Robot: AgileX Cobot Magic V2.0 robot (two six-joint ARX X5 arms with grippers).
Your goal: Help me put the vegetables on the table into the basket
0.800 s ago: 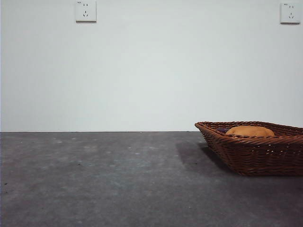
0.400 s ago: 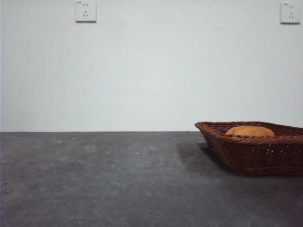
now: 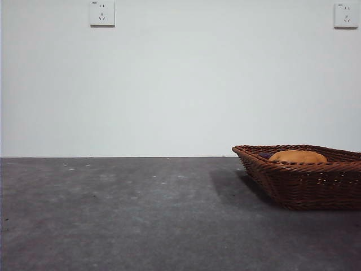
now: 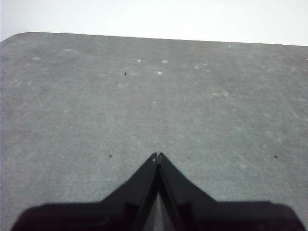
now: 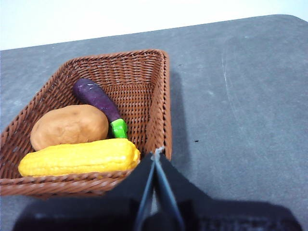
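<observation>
While the right gripper (image 5: pixel 156 155) hangs clenched and empty just above the near corner of the basket (image 5: pixel 161 96), the corn cob (image 5: pixel 79 157), potato (image 5: pixel 70 126) and eggplant (image 5: pixel 98 102) all lie inside, the cob lengthwise along the near wall. The left gripper (image 4: pixel 157 156), also clenched on nothing, sits over bare table (image 4: pixel 96 106), well apart. No vegetable appears left to fetch, so the task looks done.

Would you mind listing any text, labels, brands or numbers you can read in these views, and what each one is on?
None can be read.
Left wall socket: a tiny mark at its upper corner, too small to read.
Right wall socket: the same, unreadable.
Basket, potato, corn, eggplant: no print visible.
</observation>
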